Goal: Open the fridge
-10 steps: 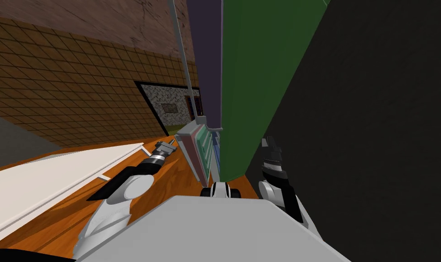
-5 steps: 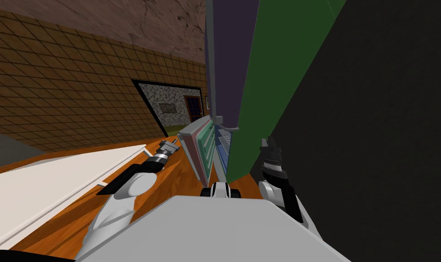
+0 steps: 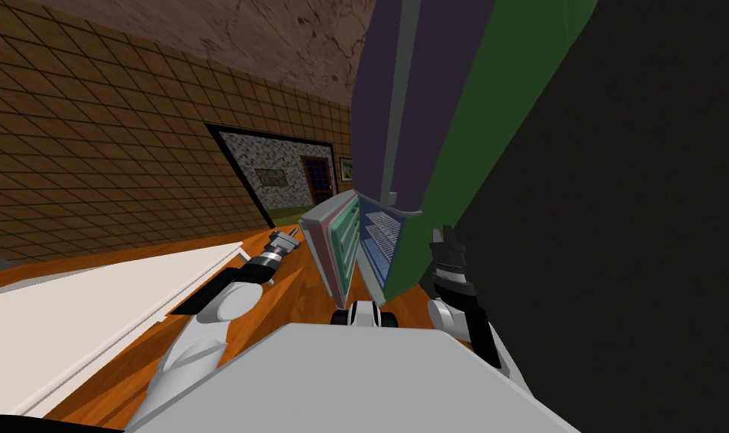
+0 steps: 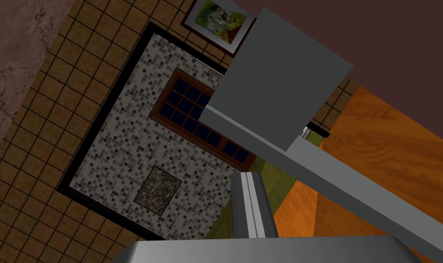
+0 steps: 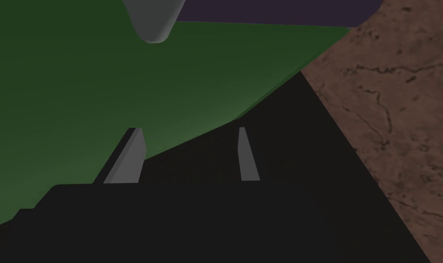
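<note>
Fridge [image 3: 491,113], green-sided, stands dead ahead and close. Its purple upper door [image 3: 438,98] is flush with the body, and a long grey handle [image 3: 399,105] runs down it.

The lower door [image 3: 339,240] is swung out on the fridge's left, with teal inner racks facing in and wire shelves [image 3: 382,229] visible in the gap. I judge the step as mid-swing: partly open, not wide.

Left gripper [image 3: 286,240] sits just beside the outer face of the lower door. Its blades are pressed together with nothing between them. I can't tell whether it touches the door. Its wrist view has a grey slab [image 4: 280,86] close past the fingertips [image 4: 250,205], probably the door's edge.

Right gripper [image 3: 440,239] is at the fridge's green right flank, blades spread and empty.

Next: keep the left arm driving the door outward along its hinge arc, with the base clear of the swing.

Versus 1 s ago:
- My head camera has shifted, so the fridge sits further right in view.
- The door gap looks wider. The shelves were barely visible then and are plain now.
- The left gripper has tracked along with the door.
</note>
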